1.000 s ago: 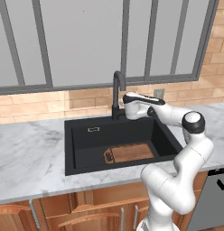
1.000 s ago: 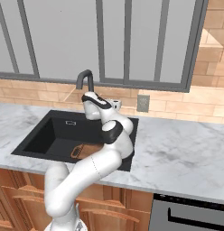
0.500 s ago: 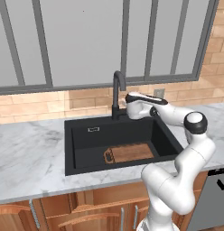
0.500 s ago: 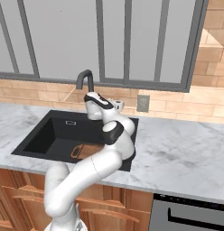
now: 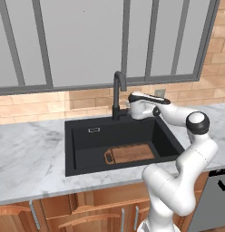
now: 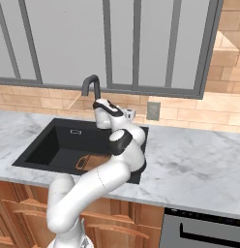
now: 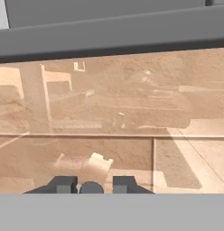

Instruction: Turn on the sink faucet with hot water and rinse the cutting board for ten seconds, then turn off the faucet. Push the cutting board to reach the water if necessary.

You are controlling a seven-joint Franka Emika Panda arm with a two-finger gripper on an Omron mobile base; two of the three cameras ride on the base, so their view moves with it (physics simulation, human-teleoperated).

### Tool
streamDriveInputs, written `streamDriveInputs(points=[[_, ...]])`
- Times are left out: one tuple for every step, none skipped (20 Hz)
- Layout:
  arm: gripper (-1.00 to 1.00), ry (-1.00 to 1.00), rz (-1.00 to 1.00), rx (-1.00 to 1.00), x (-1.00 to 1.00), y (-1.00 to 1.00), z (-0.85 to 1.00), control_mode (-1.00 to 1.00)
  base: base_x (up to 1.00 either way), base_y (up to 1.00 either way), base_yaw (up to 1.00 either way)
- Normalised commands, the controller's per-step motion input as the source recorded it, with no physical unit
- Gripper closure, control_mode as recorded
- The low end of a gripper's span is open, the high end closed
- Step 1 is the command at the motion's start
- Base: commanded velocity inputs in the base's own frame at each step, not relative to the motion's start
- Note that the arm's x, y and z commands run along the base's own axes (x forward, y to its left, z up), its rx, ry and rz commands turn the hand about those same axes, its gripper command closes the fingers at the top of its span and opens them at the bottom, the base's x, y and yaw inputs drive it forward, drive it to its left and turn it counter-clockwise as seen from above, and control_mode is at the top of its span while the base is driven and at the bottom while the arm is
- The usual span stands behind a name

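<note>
The pincer [image 7: 91,185] sits at the base of the faucet [image 5: 118,93], beside its stem on the right, at the height of the small side lever. In the hand view its two dark tips stand only a little apart, with a small round dark piece between them, probably the lever. Whether they press on it or only stand around it I cannot tell.

No water runs from the spout, so I judge that the task is at its beginning: the faucet is not yet turned on. The rinsing and the closing of the faucet are both left to do.

The cutting board [image 5: 130,154] lies flat on the floor of the sink [image 5: 82,152], in the front right part, with its dark handle end toward the left. The spout ends above the left part of the board, so the stream would probably fall on the board and no push is necessary. The marble bench [image 5: 28,154] is around the sink.

Compared with one second ago, the hand has moved a little to the right, away from the stem of the faucet, and the tips stand slightly wider. The board and the spout look the same as before.
</note>
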Motion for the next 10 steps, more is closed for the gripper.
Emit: streamDriveInputs(points=[[1.0,0.04,0.0,0.0,0.0,-0.59,0.0,-1.0,0.0,0.0,0.0],[1.0,0.04,0.0,0.0,0.0,-0.59,0.0,-1.0,0.0,0.0,0.0],[1.0,0.03,0.0,0.0,0.0,-0.61,0.0,-1.0,0.0,0.0,0.0],[1.0,0.03,0.0,0.0,-0.01,-0.61,-0.03,-1.0,0.0,0.0,0.0],[1.0,0.04,0.0,0.0,-0.09,-0.59,-0.04,-1.0,0.0,0.0,0.0],[1.0,0.04,0.0,0.0,-0.11,-0.59,-0.06,-1.0,0.0,0.0,0.0],[1.0,0.04,0.0,0.0,-0.14,-0.59,-0.06,-1.0,0.0,0.0,0.0],[1.0,0.05,0.0,0.0,-0.16,-0.59,-0.09,-1.0,0.0,0.0,0.0],[1.0,0.05,0.0,0.0,-0.16,-0.57,-0.1,-1.0,0.0,0.0,0.0],[1.0,0.07,0.0,0.0,-0.16,-0.56,-0.11,-1.0,0.0,0.0,0.0]])
